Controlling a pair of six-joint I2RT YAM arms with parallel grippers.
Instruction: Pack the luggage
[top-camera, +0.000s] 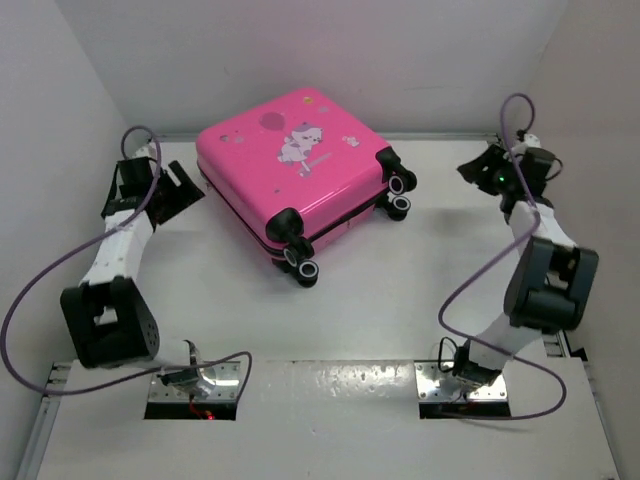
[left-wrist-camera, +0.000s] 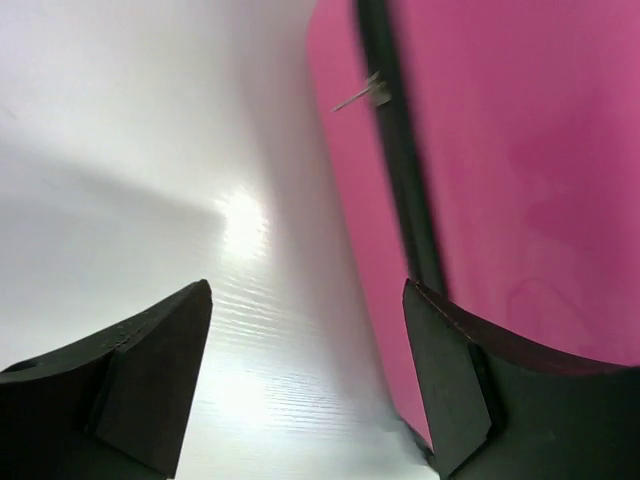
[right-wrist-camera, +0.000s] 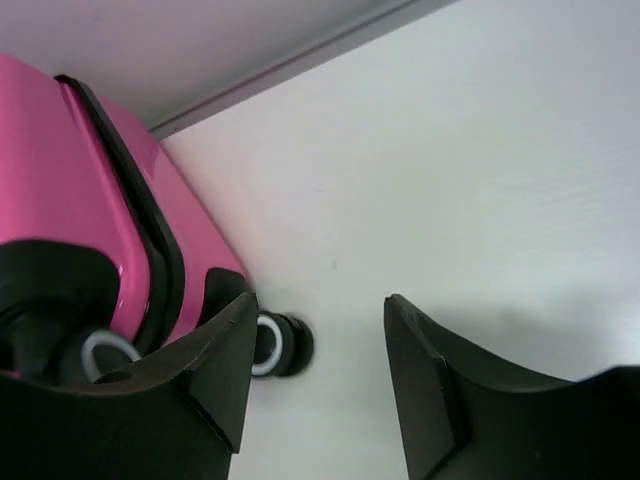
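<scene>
Two arms flank a single container, the luggage (top-camera: 290, 160). It lies flat and closed on the tabletop (top-camera: 380, 310) toward the far edge, a little left of the middle, so its inside is hidden. At the left, the left arm (top-camera: 118, 250) reaches along the left wall (top-camera: 40, 150). The left jaws stand spread with only bare tabletop between them, just beside the case's left side. In the left wrist view the black zipper trim (left-wrist-camera: 395, 170) runs down the pink shell close by one of the fingers (left-wrist-camera: 450, 390); whether they touch I cannot tell. The wheels (top-camera: 300, 262) jut from the case's near-right edge. Right of them lies a broad stretch of open tabletop. The right arm (top-camera: 545, 280) stands near the right wall (top-camera: 600, 100). The right jaws are spread and hold nothing, well apart from the case. In the right wrist view two wheels show just past them.
</scene>
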